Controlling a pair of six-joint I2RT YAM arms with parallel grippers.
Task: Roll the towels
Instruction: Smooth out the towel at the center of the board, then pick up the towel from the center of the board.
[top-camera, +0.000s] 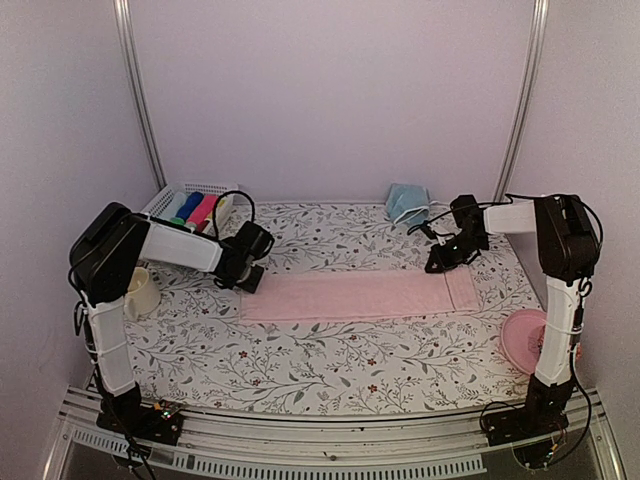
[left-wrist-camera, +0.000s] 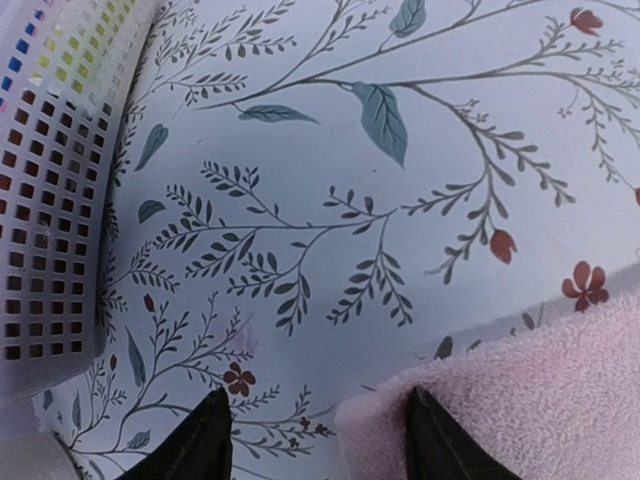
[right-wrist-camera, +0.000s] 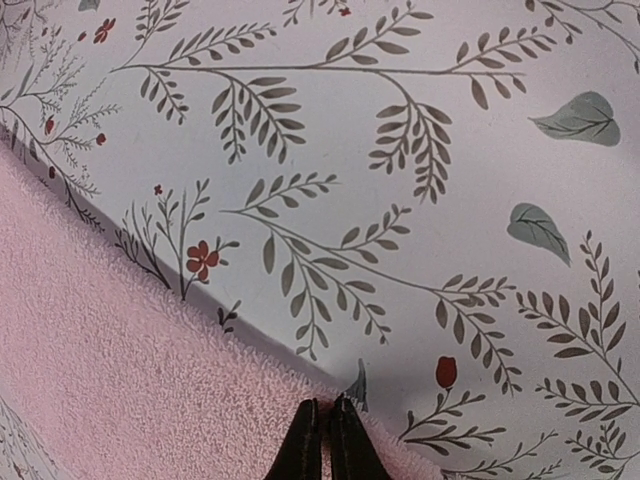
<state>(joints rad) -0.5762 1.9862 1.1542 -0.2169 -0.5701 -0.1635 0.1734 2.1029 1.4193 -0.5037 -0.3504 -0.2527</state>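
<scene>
The pale pink towel (top-camera: 350, 296) lies flat as a long folded strip across the middle of the table. My left gripper (top-camera: 250, 280) hangs open over its left end. In the left wrist view (left-wrist-camera: 315, 400), one fingertip (left-wrist-camera: 432, 420) is above the towel's corner (left-wrist-camera: 520, 400) and the other is over bare tablecloth, with nothing between them. My right gripper (top-camera: 437, 262) is shut, its tips (right-wrist-camera: 327, 402) at the towel's far edge (right-wrist-camera: 120, 350) near the right end; no cloth shows between them. The light blue face mask (top-camera: 407, 203) sits crumpled at the back right.
A white perforated basket (top-camera: 172, 199) of coloured cloth tubes stands at the back left, close to the left arm (left-wrist-camera: 50, 200). A pale cup (top-camera: 140, 292) sits by the left arm's base. A round pink plate (top-camera: 522, 340) lies at the front right.
</scene>
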